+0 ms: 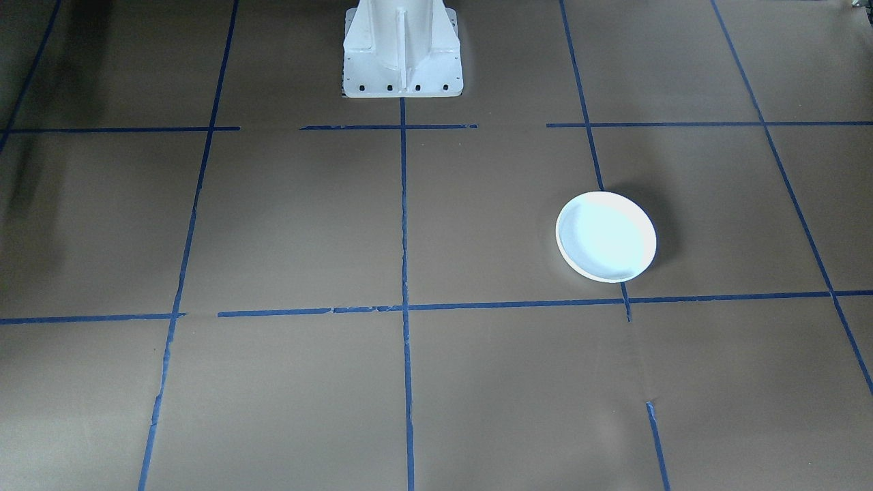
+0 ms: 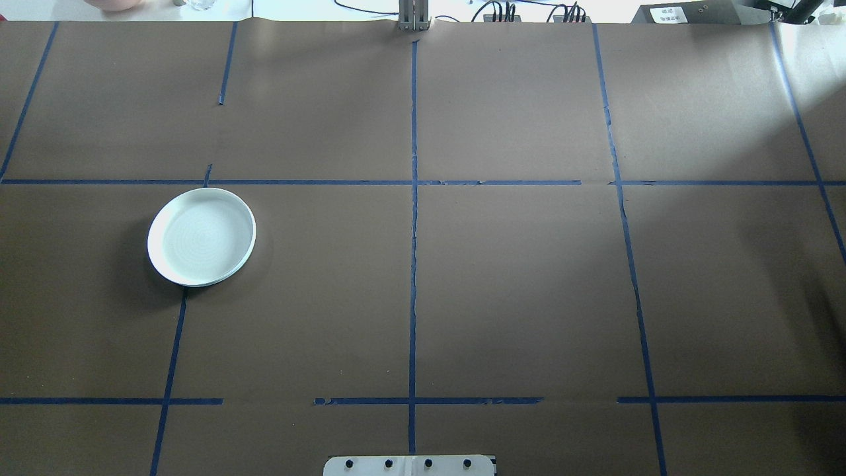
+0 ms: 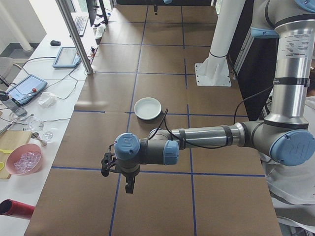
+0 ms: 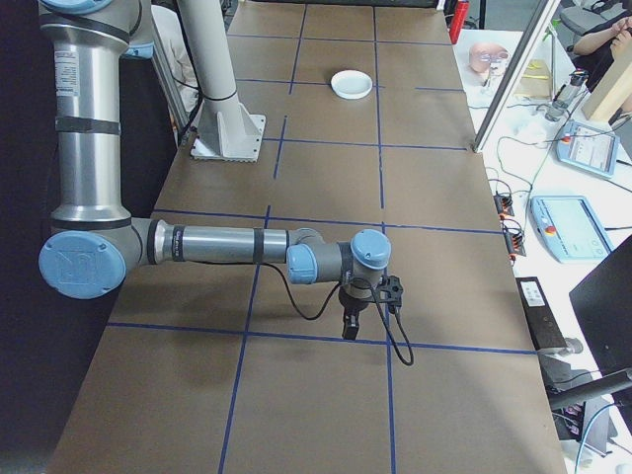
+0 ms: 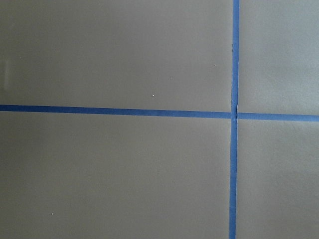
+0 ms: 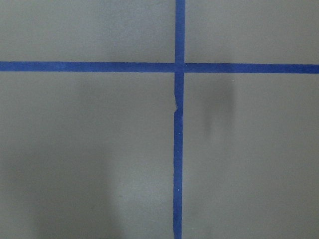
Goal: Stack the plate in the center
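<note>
A single white plate (image 1: 605, 236) lies flat on the brown table, on the robot's left half, over a blue tape line (image 2: 201, 236). It also shows small in the side views (image 3: 147, 108) (image 4: 353, 84). My left gripper (image 3: 129, 187) hangs above the table's left end, well short of the plate. My right gripper (image 4: 349, 326) hangs above the right end, far from the plate. Both show only in the side views, so I cannot tell whether they are open or shut. The wrist views show only bare table and tape.
Blue tape (image 2: 414, 264) divides the brown table into squares. The white robot pedestal (image 1: 401, 51) stands at the table's middle edge. A side bench holds tablets (image 3: 23, 88), a pink bowl (image 3: 23, 160) and cables (image 4: 509, 212).
</note>
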You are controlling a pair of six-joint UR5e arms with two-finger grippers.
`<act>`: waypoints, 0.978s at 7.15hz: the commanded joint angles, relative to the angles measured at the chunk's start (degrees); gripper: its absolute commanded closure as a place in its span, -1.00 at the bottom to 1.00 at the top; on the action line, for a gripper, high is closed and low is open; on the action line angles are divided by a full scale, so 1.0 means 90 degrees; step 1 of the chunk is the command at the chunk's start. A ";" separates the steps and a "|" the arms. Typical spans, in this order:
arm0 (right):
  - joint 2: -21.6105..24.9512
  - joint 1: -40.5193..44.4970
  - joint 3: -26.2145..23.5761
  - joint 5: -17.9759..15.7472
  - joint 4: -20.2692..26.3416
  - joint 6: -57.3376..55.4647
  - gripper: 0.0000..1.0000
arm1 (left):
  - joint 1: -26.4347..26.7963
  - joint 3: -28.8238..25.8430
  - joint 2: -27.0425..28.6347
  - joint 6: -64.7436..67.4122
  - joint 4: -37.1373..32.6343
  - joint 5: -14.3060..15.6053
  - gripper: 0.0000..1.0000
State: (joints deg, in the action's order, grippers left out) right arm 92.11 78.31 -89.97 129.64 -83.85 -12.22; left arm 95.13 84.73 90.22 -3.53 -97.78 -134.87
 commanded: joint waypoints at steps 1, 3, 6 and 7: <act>0.0000 0.0000 0.0007 0.0000 0.0000 0.0000 -1.00 | -0.0004 -0.0020 -0.0044 -0.0253 -0.0005 -0.0005 -1.00; 0.0000 0.0000 0.0007 0.0000 0.0000 0.0000 -1.00 | -0.0004 -0.0020 -0.0044 -0.0233 0.0015 -0.0015 -1.00; 0.0000 0.0000 -0.0003 0.0000 0.0000 0.0000 -1.00 | -0.0004 0.0009 -0.0034 -0.0213 0.0258 -0.0103 -1.00; 0.0000 0.0000 -0.0003 0.0000 0.0000 0.0000 -1.00 | -0.0004 0.0009 -0.0034 -0.0213 0.0259 -0.0103 -1.00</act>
State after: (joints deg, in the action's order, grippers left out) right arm 92.11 78.31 -89.99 129.64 -83.85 -12.22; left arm 95.12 84.75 89.88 -5.46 -95.94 -135.69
